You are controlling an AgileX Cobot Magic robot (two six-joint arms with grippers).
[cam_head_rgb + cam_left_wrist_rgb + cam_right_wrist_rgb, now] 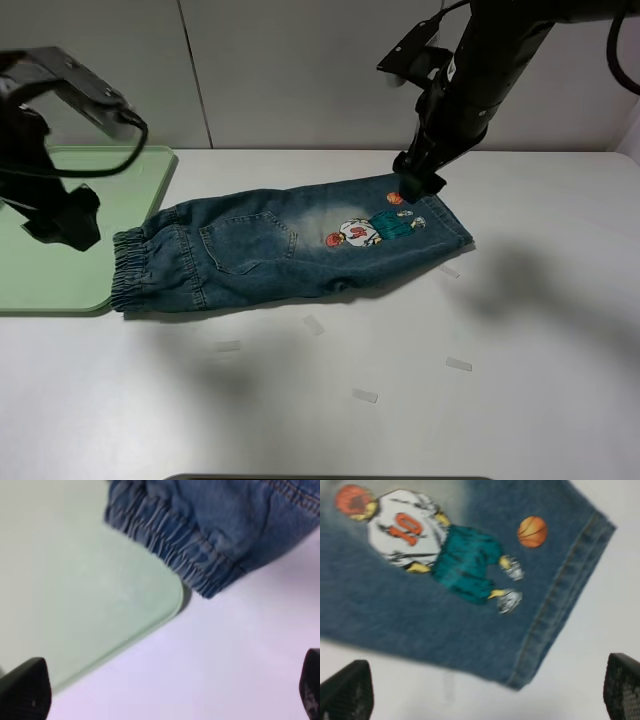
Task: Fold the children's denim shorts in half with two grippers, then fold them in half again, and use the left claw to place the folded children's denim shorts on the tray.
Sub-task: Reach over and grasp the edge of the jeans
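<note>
Tape scraps (364, 396) dot the table (540, 330) at six o'clock of the shorts (260, 250), which lie flat, hem (455, 222) at three o'clock and waistband (132, 270) at nine, overlapping a corner of the tray (40, 285). The right gripper (418, 188) hovers over the hem and the left gripper (62, 222) over the tray, both with jaws spread and empty. A shallow pinch could lift only the top layer, and the waistband may snag the tray's rim.

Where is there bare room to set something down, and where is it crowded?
Most of the tray is bare; only the waistband of the shorts overlaps its right edge. The table is free right of the hem and in front, bar tape scraps. Crowded: the hem, under the right gripper.
</note>
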